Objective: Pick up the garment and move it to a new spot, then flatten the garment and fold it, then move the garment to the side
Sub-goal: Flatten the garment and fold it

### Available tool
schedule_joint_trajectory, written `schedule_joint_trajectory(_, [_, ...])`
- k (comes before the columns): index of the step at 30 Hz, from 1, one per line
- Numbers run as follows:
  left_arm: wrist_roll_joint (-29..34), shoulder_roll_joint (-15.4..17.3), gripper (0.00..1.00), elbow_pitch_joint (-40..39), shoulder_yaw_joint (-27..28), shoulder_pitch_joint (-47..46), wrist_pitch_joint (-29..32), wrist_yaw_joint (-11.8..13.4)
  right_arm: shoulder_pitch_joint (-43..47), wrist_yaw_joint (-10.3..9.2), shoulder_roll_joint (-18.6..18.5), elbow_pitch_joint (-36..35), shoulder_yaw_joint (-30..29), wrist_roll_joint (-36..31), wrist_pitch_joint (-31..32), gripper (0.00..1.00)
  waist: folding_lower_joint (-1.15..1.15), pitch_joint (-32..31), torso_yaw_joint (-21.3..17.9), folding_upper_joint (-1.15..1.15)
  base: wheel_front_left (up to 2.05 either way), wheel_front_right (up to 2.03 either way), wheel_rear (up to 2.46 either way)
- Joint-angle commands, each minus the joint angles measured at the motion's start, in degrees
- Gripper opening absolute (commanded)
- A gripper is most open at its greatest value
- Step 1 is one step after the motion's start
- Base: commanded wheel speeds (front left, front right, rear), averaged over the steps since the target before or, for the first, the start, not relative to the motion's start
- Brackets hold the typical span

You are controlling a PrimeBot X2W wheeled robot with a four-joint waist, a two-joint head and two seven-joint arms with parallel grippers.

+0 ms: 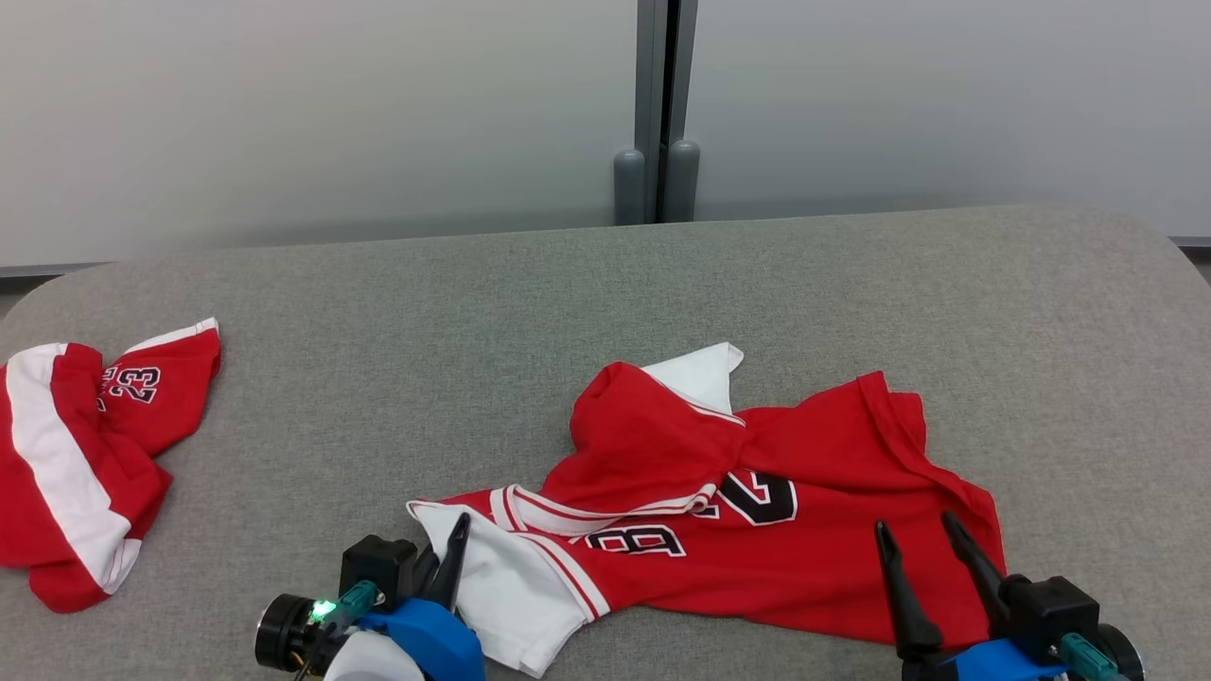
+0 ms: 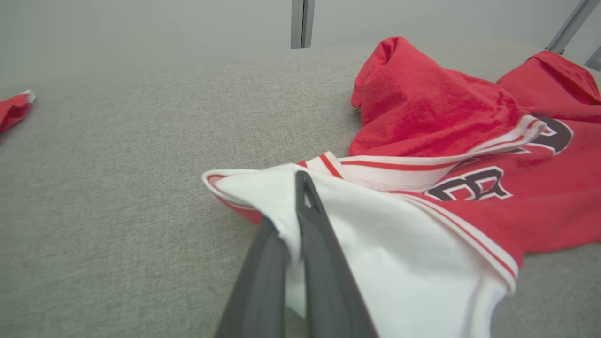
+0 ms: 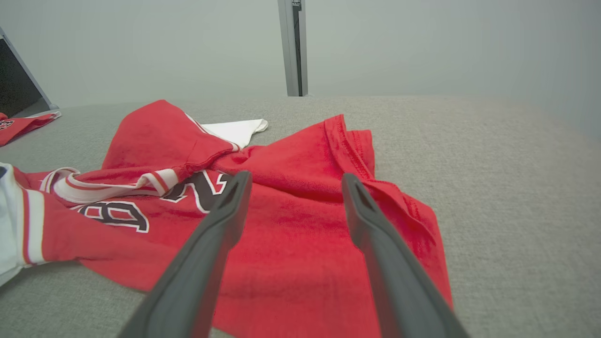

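Observation:
The garment (image 1: 757, 530) is a red jersey with black lettering and white sleeves, lying crumpled on the grey padded table (image 1: 378, 331) near its front edge. My left gripper (image 1: 459, 530) is shut on the white sleeve at the jersey's left end. In the left wrist view the white cloth (image 2: 399, 263) is pinched between the two dark fingers of the left gripper (image 2: 286, 199). My right gripper (image 1: 916, 525) stands open over the red hem at the jersey's right end. In the right wrist view the right gripper (image 3: 293, 180) has nothing between its fingers, and the garment (image 3: 291, 234) lies below them.
A second red and white piece (image 1: 85, 454) with the number 23 lies bunched at the table's far left. A grey post (image 1: 658, 113) stands against the pale wall behind the table. Bare table stretches behind and to the right of the jersey.

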Motion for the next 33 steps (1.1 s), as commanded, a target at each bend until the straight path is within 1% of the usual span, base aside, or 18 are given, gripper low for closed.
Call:
schedule_joint_trajectory(1, [-0.64,0.01,0.0,1.3,-0.43,-1.45,-0.15,-0.04,-0.93,-0.01,-0.11,0.09,0.11,-0.01,-0.03,1.0,-0.01,0.11,-0.23,-0.01,0.0,0.0,0.0])
schedule_joint_trajectory(4, [-1.15,-0.04,0.0,2.35,-0.86,-2.24,-0.15,-0.04,-1.04,-0.01,-0.11,0.27,0.09,0.19,-0.03,1.0,-0.01,0.22,-0.38,-0.01,0.0,0.0,0.0])
schedule_joint_trajectory(7, [-1.56,0.19,0.0,1.89,-1.26,-1.52,-0.16,-0.04,-0.64,-0.01,-0.11,0.32,-0.39,0.35,-0.03,1.0,-0.01,0.06,-0.08,-0.01,0.0,0.0,0.0])
schedule_joint_trajectory(9, [-1.6,0.68,0.0,1.06,-0.55,-0.48,-0.16,-0.04,0.02,-0.01,-0.1,0.36,-0.37,0.48,-0.03,1.0,-0.01,-0.39,0.16,-0.01,0.0,0.0,0.0])
schedule_joint_trajectory(15, [0.27,2.29,0.0,-6.07,1.21,5.15,-0.15,0.43,1.45,-0.01,-0.1,0.33,-0.89,0.94,-0.03,1.0,-0.01,-1.7,1.58,-0.01,0.0,0.0,0.0])
schedule_joint_trajectory(21, [-0.28,3.85,0.0,-12.81,1.91,12.09,0.16,1.28,2.59,-0.01,-0.11,0.39,-1.18,1.22,-0.03,1.0,-0.01,-2.46,3.64,-0.01,0.0,0.0,0.0])
schedule_joint_trajectory(23, [-0.89,4.18,0.0,-15.89,1.97,14.21,1.22,1.59,3.08,-0.01,-0.11,0.32,-1.31,1.28,-0.03,1.0,-0.01,-2.48,4.28,-0.01,0.0,0.0,0.0])
schedule_joint_trajectory(29, [-3.5,4.86,0.0,-25.32,2.6,21.9,7.69,3.24,3.23,-0.01,-0.11,0.39,-1.3,1.43,-0.03,1.0,-0.01,-2.17,5.13,-0.01,0.0,0.0,0.0])
schedule_joint_trajectory(33, [-5.16,6.03,0.0,-27.89,3.12,26.13,11.97,4.33,2.99,-0.01,-0.1,0.54,-1.28,1.4,-0.03,1.0,-0.01,-1.94,5.19,-0.01,0.0,0.0,0.0])
